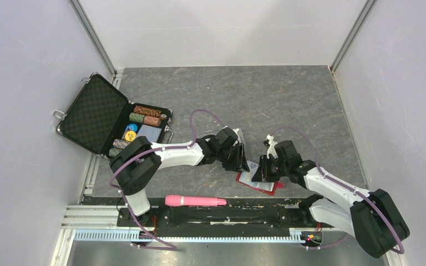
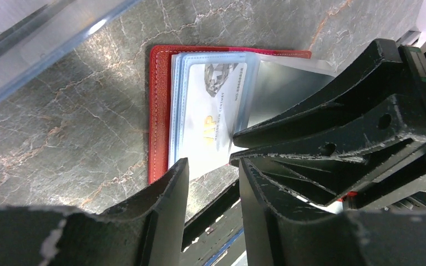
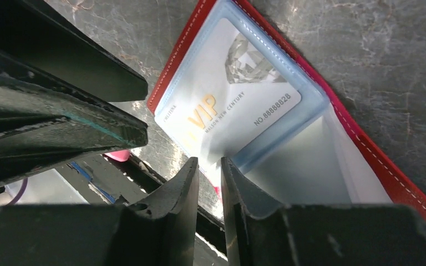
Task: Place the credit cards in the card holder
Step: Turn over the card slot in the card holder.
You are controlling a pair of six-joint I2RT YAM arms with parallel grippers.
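The red card holder (image 1: 266, 185) lies open on the table near the front edge, pale blue pockets up; it also shows in the left wrist view (image 2: 160, 111) and the right wrist view (image 3: 366, 149). A grey-blue credit card (image 3: 227, 105) with a gold VIP mark sits in a pocket, its near end within the wallet's edge; the left wrist view shows it too (image 2: 211, 119). My right gripper (image 3: 209, 163) is slightly open at that near end. My left gripper (image 2: 213, 166) is open and empty just beside the wallet. A clear pocket leaf (image 2: 288, 88) stands raised.
A black chip briefcase (image 1: 97, 113) with chip rolls lies open at the far left. A clear plastic case (image 2: 33, 50) lies just behind the left gripper. A pink object (image 1: 195, 200) rests on the front rail. Walls close in on both sides.
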